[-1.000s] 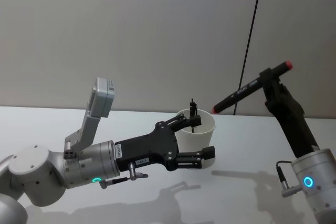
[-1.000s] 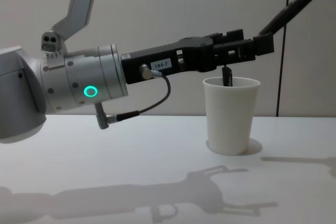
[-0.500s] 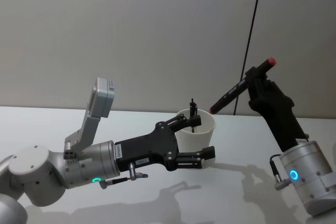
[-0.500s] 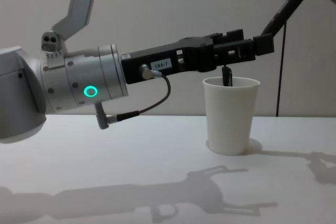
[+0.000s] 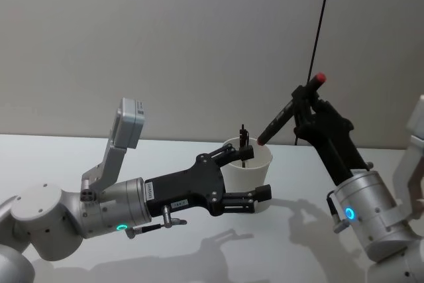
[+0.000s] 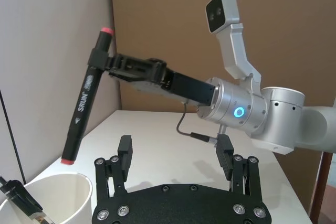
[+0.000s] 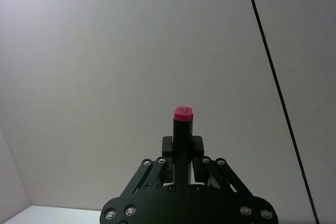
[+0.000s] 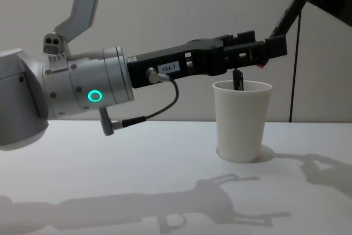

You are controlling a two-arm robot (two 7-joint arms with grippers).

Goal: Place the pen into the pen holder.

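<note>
Plainly, "SRUN" on gripped marker (image 6: pixel 86 93).

A smooth white tabletop (image 5: pixel 53 157) meets a plain grey wall (image 5: pixel 165 44) — a thin black cable (image 5: pixel 320 24) hangs down it.

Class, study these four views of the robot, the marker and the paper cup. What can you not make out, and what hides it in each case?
- Chest view: the marker's lower tip, behind the left gripper.
- Head view: the paper cup's base, behind the left gripper.
- Left wrist view: the lower part of the black pen in the cup, behind the cup's wall.
- Right wrist view: the marker's barrel, behind the right gripper.
</note>
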